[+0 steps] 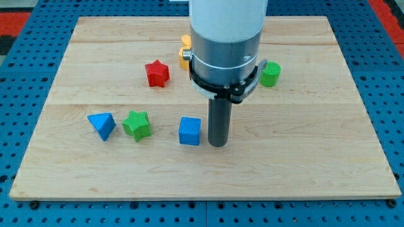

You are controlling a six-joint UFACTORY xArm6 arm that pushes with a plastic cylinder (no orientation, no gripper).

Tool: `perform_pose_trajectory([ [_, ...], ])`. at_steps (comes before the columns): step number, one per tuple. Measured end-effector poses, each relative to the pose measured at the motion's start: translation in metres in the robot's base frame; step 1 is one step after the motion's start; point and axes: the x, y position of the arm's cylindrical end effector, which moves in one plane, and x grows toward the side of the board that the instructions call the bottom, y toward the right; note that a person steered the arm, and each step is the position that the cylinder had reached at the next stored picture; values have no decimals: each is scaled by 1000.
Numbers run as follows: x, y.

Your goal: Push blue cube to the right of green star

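Note:
The blue cube (189,130) lies on the wooden board (303,157) a little left of centre, toward the view's bottom. The green star (137,124) lies to its left with a gap between them. My tip (218,144) rests on the board just right of the blue cube, very close to its right side; contact cannot be told. The rod hangs from the large grey arm body (226,44) above.
A blue triangular block (101,125) lies left of the green star. A red star (156,73) is at the upper left of centre. A green cylinder (270,74) sits right of the arm. A yellow block (184,52) is partly hidden behind the arm.

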Motion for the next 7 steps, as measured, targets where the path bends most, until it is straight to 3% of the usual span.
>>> perform_pose_trajectory([
  [7,-13,-46],
])
